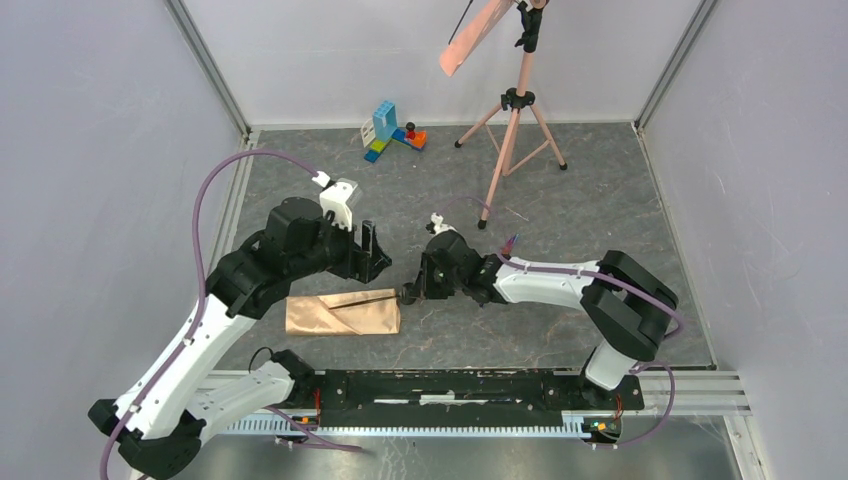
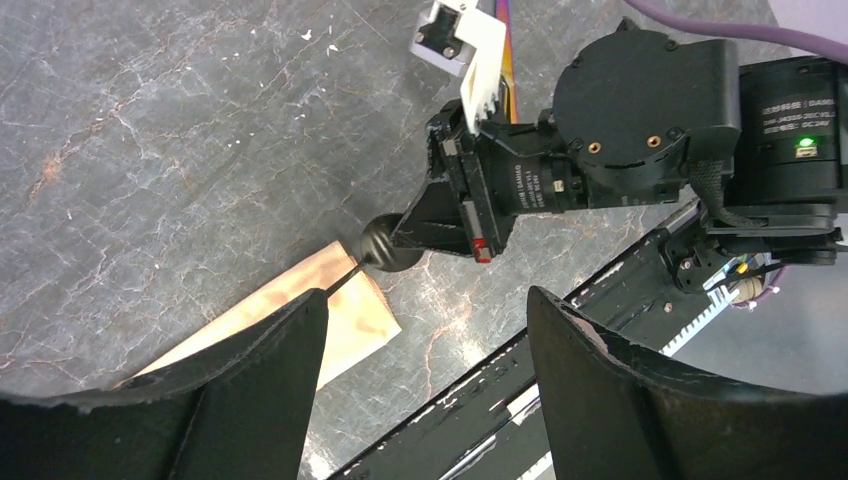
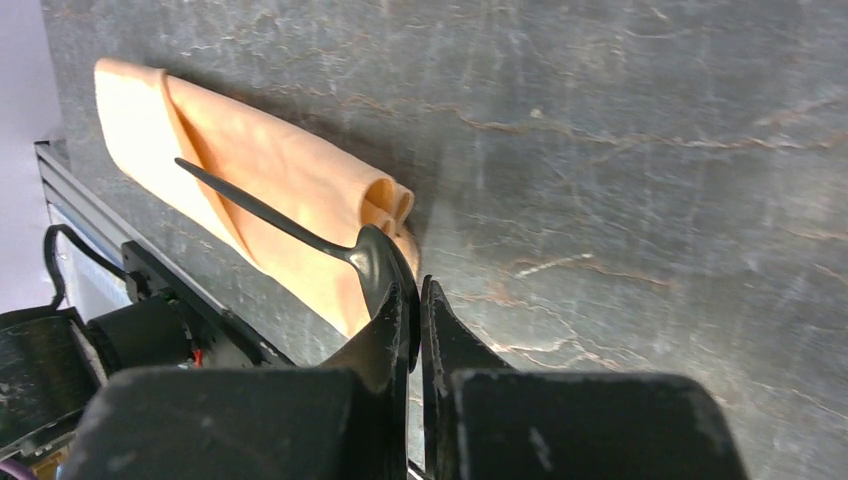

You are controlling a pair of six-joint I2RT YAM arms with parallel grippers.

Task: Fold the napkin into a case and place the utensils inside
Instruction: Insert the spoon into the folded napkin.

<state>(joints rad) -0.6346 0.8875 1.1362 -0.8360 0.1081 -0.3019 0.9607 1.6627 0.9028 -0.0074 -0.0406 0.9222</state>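
Right jaws clamp the spoon (image 3: 268,214) by its bowl, handle lying across the case (image 3: 300,165), likely to slide it in; left jaws hover open nearby.

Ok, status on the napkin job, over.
Right gripper shut on black spoon's bowl. Left gripper open near case. Spoon handle lies across case. Nothing blocking.

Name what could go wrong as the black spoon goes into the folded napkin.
The right pincer nips the spoon only by its round end, so it might pivot or slip. The handle lies across the case, so it may ride over the cloth. The left pincer is open, so the case could shift.
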